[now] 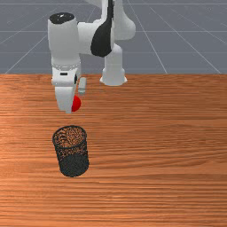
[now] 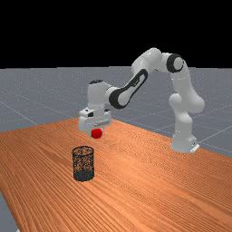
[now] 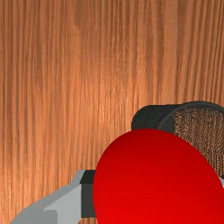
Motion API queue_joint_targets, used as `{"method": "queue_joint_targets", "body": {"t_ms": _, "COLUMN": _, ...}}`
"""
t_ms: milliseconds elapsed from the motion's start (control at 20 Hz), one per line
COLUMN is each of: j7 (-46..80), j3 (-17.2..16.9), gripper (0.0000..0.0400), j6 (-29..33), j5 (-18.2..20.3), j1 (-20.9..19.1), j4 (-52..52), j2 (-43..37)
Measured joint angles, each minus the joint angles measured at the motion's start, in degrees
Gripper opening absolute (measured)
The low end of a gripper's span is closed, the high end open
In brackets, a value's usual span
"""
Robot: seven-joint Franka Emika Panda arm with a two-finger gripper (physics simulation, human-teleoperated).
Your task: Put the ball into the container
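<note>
My gripper (image 2: 96,130) is raised above the table in the far view, shut on the red ball (image 2: 97,133). The ball hangs higher than the container and a little to the far view's right of its rim. A black wire-mesh container (image 1: 74,165) stands upright and open-topped on the table; in the front view the ball (image 1: 76,103) is between it and the arm's base, partly covered by the hand. In the wrist view the gripper (image 3: 156,192) has the ball (image 3: 153,175) between its fingers, and the ball hides part of the container (image 3: 151,117).
The wooden table (image 1: 164,146) extends around the container. The arm's base (image 1: 113,71) stands at the table's far edge in the front view. The container's rim (image 2: 83,148) is the nearest raised edge below the hand.
</note>
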Motion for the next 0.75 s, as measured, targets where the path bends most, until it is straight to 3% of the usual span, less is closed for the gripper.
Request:
{"method": "queue_joint_targets", "body": {"t_ms": 50, "j7": -0.9, "j3": -0.3, "gripper": 0.0279, "j6": -0.1, "j5": 0.0, "j1": -0.7, "j4": 0.6, "j2": 0.4}}
{"method": "queue_joint_targets", "body": {"t_ms": 100, "j7": -2.0, "j3": 0.1, "gripper": 0.028, "j6": -5.1, "j5": 1.6, "j1": -1.7, "j4": 5.6, "j2": 3.1}}
{"method": "queue_joint_targets", "body": {"t_ms": 400, "j7": -1.0, "j3": 0.3, "gripper": 0.028, "j6": -13.8, "j5": 1.5, "j1": -1.5, "j4": 22.3, "j2": 13.1}}
{"method": "queue_joint_targets", "body": {"t_ms": 600, "j7": -0.8, "j3": 0.5, "gripper": 0.028, "j6": -13.5, "j5": 1.8, "j1": -1.4, "j4": 25.0, "j2": 15.1}}
{"method": "queue_joint_targets", "body": {"t_ms": 650, "j7": -0.8, "j3": 0.6, "gripper": 0.0332, "j6": -12.4, "j5": 2.0, "j1": -1.4, "j4": 24.4, "j2": 14.9}}
{"method": "queue_joint_targets", "body": {"t_ms": 750, "j7": -0.7, "j3": 0.6, "gripper": 0.0375, "j6": -13.7, "j5": 1.9, "j1": -1.4, "j4": 26.4, "j2": 16.0}}
